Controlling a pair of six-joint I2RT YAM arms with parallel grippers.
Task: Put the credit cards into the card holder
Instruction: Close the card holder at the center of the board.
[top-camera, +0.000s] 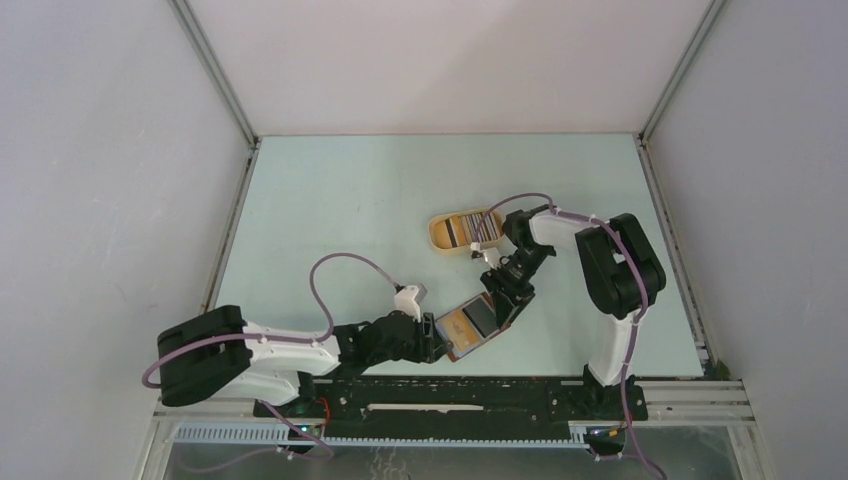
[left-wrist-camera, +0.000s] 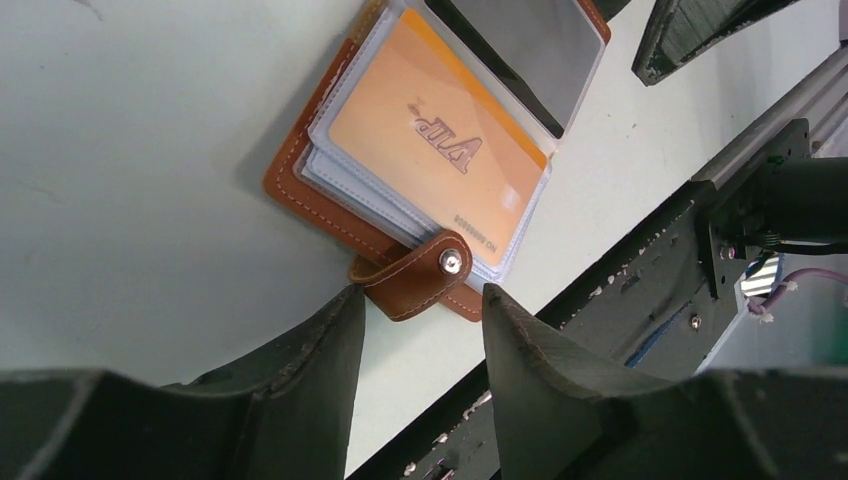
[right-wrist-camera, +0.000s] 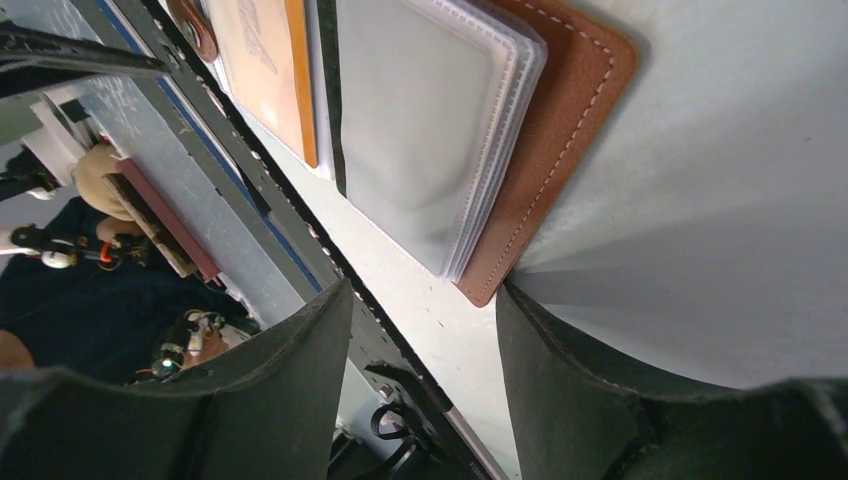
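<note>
The reddish-brown card holder (top-camera: 470, 325) lies open near the table's front edge. In the left wrist view the holder (left-wrist-camera: 300, 180) shows an orange VIP card (left-wrist-camera: 440, 150) in a clear pocket and a dark card (left-wrist-camera: 530, 50) on the far half. Its strap tab (left-wrist-camera: 415, 280) lies just past my left gripper (left-wrist-camera: 420, 305), which is open and holds nothing. My right gripper (right-wrist-camera: 422, 295) is open and empty at the holder's other end (right-wrist-camera: 560, 130), over the clear pockets (right-wrist-camera: 430, 130). More credit cards (top-camera: 470, 228) stand edge-on in a tan tray.
The tan oval tray (top-camera: 440, 235) sits behind the holder, mid-table. The black base rail (top-camera: 450, 390) runs along the front edge, right by the holder; it also shows in the left wrist view (left-wrist-camera: 640, 270). White walls enclose the table on three sides.
</note>
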